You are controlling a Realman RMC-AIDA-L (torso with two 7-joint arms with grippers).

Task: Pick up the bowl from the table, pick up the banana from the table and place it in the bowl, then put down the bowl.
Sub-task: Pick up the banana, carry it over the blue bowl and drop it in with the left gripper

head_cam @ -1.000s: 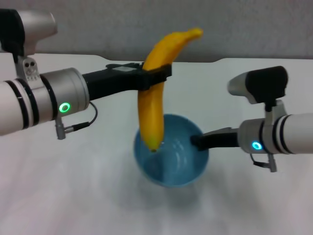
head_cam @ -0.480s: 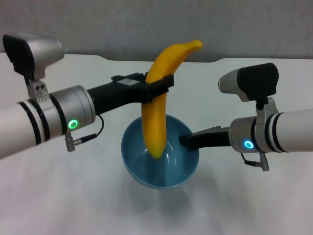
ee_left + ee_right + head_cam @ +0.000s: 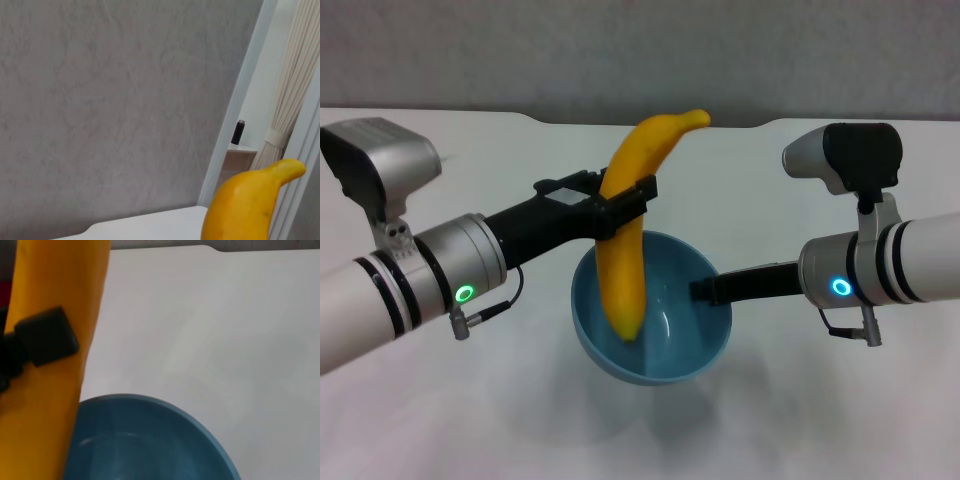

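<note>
A light blue bowl (image 3: 660, 345) hangs above the white table (image 3: 820, 420), with my right gripper (image 3: 705, 291) shut on its right rim. The yellow banana (image 3: 625, 250) stands nearly upright, its lower end down inside the bowl and its stem tip pointing up and right. My left gripper (image 3: 620, 208) is shut on the banana's upper part from the left. In the right wrist view the banana (image 3: 50, 360) fills the left side with a black finger (image 3: 45, 336) on it, above the bowl (image 3: 150, 440). The left wrist view shows only the banana's top (image 3: 245, 205).
A grey wall rises behind the table's far edge, which has a shallow notch (image 3: 650, 120). A shadow lies on the tabletop under the bowl.
The banana has sunk lower, its end now deeper in the bowl. My left arm has dropped and drawn back a little. The bowl stays held in about the same place.
</note>
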